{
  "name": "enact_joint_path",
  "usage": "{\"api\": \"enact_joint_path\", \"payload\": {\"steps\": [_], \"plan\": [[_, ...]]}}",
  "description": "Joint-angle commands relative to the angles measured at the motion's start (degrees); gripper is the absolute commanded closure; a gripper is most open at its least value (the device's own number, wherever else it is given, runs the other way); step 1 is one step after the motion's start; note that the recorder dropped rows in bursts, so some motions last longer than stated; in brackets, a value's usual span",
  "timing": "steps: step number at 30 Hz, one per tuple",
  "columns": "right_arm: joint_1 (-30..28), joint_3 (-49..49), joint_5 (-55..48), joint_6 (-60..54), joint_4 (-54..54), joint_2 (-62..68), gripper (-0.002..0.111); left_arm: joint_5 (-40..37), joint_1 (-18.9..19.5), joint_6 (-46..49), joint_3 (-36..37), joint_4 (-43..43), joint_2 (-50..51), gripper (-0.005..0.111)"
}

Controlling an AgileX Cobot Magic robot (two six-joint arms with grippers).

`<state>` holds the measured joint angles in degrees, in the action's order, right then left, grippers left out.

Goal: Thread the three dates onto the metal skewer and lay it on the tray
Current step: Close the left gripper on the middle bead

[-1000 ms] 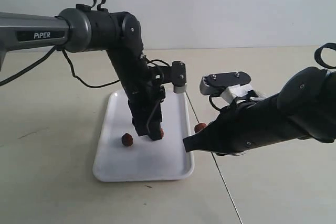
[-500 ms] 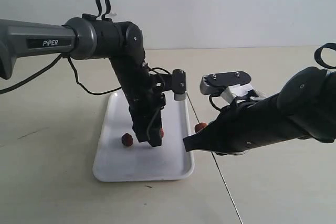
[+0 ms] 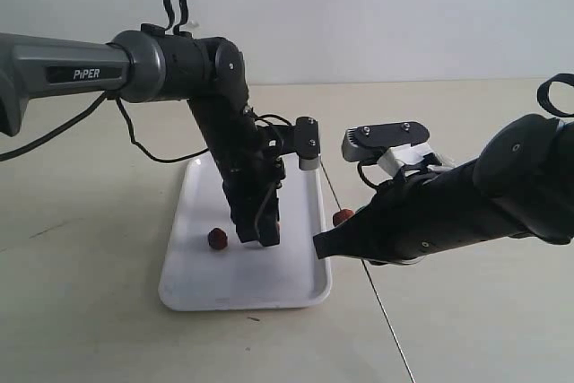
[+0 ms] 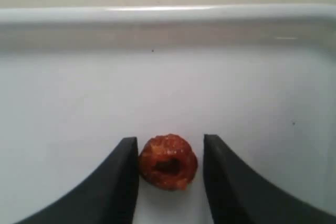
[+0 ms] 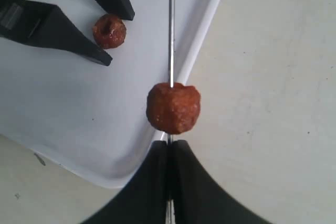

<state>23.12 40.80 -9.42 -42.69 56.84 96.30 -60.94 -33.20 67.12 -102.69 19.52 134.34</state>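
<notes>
The white tray (image 3: 193, 284) lies on the table with two dates on it. One date (image 3: 216, 239) sits loose near the tray's left side. The other date (image 4: 168, 162) lies between the fingers of my left gripper (image 4: 169, 138), which is open around it. One finger (image 4: 123, 182) touches the date and a narrow gap shows at the other. My right gripper (image 5: 169, 142) is shut on the metal skewer (image 5: 171, 35). A third date (image 5: 173, 107) is threaded on the skewer just ahead of the fingertips, over the tray's right rim (image 5: 202, 40).
The thin skewer (image 3: 386, 320) runs over the beige table to the right of the tray. The left arm's black cable (image 3: 143, 141) hangs behind the tray. The right arm (image 3: 466, 208) stretches low over the table at the right.
My left gripper has come down onto the tray and its jaws have narrowed around the date. The right gripper with the skewer has not moved.
</notes>
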Motion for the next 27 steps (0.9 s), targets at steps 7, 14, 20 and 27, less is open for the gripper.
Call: {"api": "enact_joint_path", "payload": {"steps": [7, 14, 20, 27], "plan": [[-0.3, -0.4, 0.7, -0.1, -0.2, -0.4, 0.108, 0.2, -0.2, -1.4, 0.2, 0.2, 0.2, 0.074], [-0.3, -0.4, 1.0, -0.1, -0.2, -0.4, 0.108, 0.2, -0.2, -1.6, 0.2, 0.2, 0.2, 0.074], [-0.3, -0.4, 1.3, -0.1, -0.2, -0.4, 0.108, 1.1, -0.2, -3.0, 0.2, 0.2, 0.2, 0.074], [-0.3, -0.4, 1.3, -0.1, -0.2, -0.4, 0.108, 1.0, -0.2, -3.1, 0.1, 0.2, 0.2, 0.087]]}}
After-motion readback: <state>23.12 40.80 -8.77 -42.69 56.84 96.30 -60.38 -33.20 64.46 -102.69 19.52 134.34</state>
